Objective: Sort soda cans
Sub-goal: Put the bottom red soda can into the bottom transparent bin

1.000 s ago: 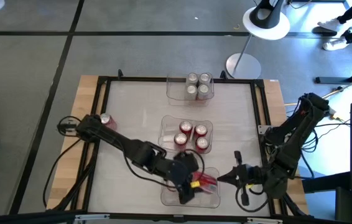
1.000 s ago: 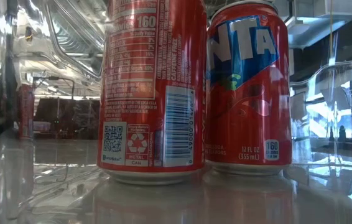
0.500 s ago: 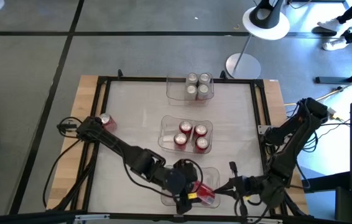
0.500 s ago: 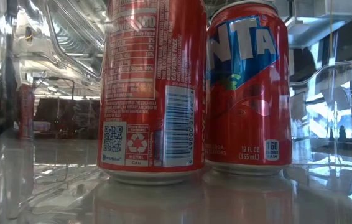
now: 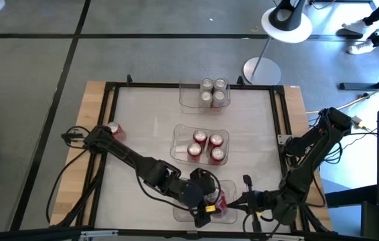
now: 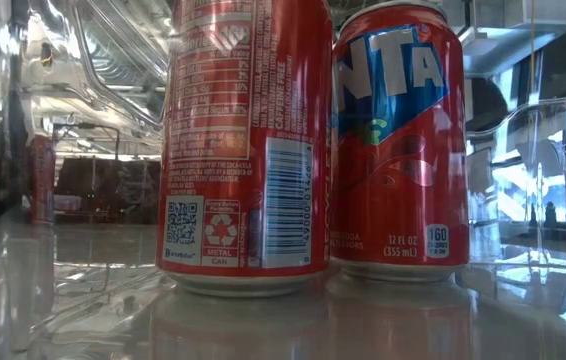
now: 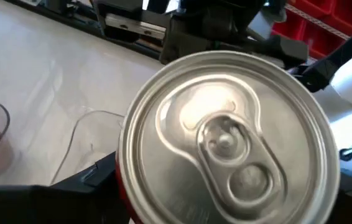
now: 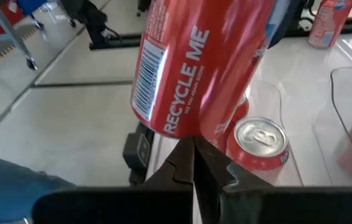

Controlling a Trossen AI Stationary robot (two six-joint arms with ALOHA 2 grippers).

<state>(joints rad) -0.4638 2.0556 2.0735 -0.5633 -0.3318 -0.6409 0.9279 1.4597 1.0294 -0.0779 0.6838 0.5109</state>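
My left claw (image 5: 209,203) grips a red soda can (image 5: 217,199) between its fingers, jaws spread to the can's width, over the near clear tray (image 5: 231,189). My right claw (image 5: 245,201), pinched shut and empty, waits just beside it.

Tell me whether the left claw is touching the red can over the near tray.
Touching. In the left wrist view, the left claw has fingers pressed against both sides of the red can.
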